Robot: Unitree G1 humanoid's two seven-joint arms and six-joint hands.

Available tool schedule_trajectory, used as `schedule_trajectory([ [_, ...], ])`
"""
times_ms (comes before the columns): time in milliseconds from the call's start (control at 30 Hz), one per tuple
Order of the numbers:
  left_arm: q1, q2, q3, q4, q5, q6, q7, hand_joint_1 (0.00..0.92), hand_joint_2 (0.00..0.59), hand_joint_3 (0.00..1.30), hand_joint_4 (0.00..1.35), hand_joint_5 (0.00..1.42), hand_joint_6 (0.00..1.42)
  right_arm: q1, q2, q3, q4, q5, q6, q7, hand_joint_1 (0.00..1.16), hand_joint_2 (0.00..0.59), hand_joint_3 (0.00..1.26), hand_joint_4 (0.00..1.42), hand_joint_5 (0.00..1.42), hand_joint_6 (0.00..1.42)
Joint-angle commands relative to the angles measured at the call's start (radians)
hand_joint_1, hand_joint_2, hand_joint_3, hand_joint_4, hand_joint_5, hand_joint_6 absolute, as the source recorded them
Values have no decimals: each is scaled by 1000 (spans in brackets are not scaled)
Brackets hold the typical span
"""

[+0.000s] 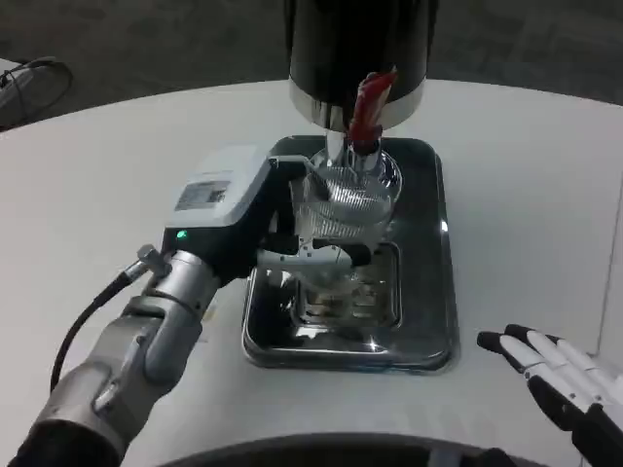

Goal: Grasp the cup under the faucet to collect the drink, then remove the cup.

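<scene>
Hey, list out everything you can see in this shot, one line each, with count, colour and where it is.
Drink dispenser: one, black body with a silver band, at the back of the tray.
Faucet lever: one, red, on the dispenser's front, above the cup.
Cup: one, clear ribbed glass, held below the faucet over the tray.
Tray: one, shiny metal with a slotted drip grate, on the table's centre.
Table: one, white, round-edged.
Cable: one, dark, at the far left edge.
Left hand: one, white and black, grips the cup.
Right hand: one, white and black, hovers above the table at lower right, holding nothing.
</scene>
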Motion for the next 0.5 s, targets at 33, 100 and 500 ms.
schedule_trajectory([
  [33, -32, -6, -35, 33, 3, -14, -5, 397, 223, 943, 952, 1111, 1223, 15, -5, -9, -16, 12, 2, 6, 237, 459, 64, 0, 0, 28],
  [100, -37, -7, -41, 39, -2, -14, -8, 370, 212, 915, 925, 1072, 1180, 15, -6, -10, -16, 14, 6, 6, 237, 459, 64, 0, 0, 29],
  [500, -20, 49, -50, 39, -41, -33, -96, 130, 121, 718, 579, 677, 677, 20, -2, -6, -16, 68, 16, -20, 258, 461, 64, 0, 3, 71],
])
